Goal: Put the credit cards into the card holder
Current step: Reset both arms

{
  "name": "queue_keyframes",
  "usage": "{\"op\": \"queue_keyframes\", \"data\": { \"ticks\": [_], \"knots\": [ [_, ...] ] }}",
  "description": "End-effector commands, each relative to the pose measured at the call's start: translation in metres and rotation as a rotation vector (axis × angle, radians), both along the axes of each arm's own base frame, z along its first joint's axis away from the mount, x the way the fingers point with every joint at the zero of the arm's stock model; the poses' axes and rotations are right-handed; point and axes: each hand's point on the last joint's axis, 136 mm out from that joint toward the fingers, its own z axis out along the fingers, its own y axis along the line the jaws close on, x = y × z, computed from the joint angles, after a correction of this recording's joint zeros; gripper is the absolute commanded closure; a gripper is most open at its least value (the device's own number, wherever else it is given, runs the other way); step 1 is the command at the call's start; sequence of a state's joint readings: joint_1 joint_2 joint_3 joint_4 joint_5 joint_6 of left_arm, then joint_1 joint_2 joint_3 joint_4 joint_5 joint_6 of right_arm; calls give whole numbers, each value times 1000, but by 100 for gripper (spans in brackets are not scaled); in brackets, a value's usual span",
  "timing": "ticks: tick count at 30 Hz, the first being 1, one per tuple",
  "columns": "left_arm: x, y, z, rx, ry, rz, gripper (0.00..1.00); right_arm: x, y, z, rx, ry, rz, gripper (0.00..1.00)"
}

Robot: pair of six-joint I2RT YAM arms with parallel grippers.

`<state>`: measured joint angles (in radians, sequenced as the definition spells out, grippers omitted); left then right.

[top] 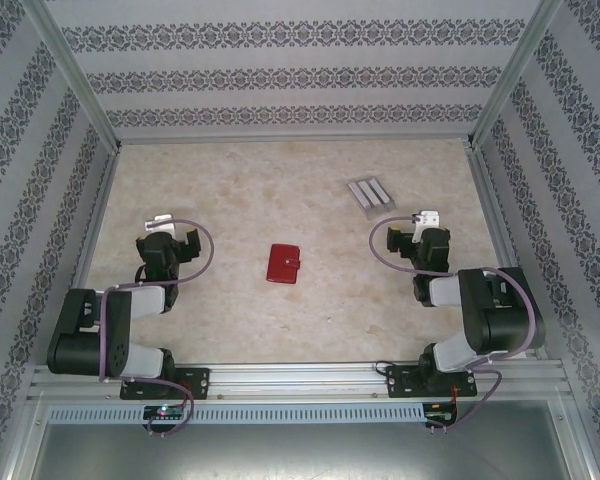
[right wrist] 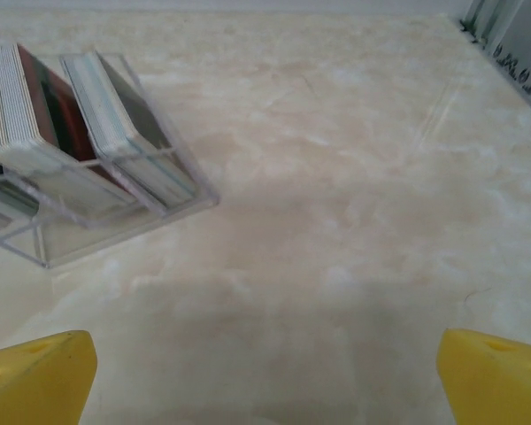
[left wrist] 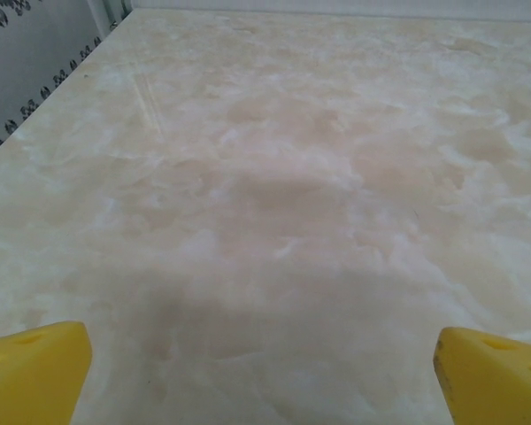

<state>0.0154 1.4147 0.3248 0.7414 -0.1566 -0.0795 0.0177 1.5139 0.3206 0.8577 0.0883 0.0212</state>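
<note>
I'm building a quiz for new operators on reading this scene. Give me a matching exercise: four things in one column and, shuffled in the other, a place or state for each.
Things:
1. small red booklet-style card holder
2. thin light-grey rectangular credit cards
3. left gripper
4. right gripper

Places or states:
A. open, over bare beige marble-look table
B. leaning in a clear plastic rack, far right
C. lying flat, mid-table
D. open, the rack just ahead

Pairs: 1-C, 2-B, 3-A, 4-D
</note>
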Motion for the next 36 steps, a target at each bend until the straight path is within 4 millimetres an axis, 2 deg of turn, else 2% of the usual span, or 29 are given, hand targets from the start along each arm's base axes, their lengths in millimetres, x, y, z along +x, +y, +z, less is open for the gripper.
{"op": "queue_keyframes", "data": {
  "ticks": [1, 2, 3, 4, 5, 6, 36],
  "knots": [
    [26, -13, 5, -31, -52, -89, 0, 20, -4, 35, 12, -125, -50, 2],
    [31, -17, 1, -6, -77, -111, 0, 20, -4, 35, 11, -115, -49, 2],
    [29, -16, 7, -8, -96, -92, 0, 20, -4, 34, 12, -106, -47, 2],
    [26, -11, 1, -13, -37, -61, 0, 20, -4, 35, 10, -115, -48, 2],
    [28, -12, -1, 13, -49, -58, 0, 20, -4, 35, 11, -116, -47, 2],
    [30, -13, 5, 15, -74, -57, 0, 20, -4, 35, 11, -110, -47, 2],
    [31, -20, 1, 26, -33, -92, 0, 20, -1, 35, 1, -112, -38, 2]
  ]
}}
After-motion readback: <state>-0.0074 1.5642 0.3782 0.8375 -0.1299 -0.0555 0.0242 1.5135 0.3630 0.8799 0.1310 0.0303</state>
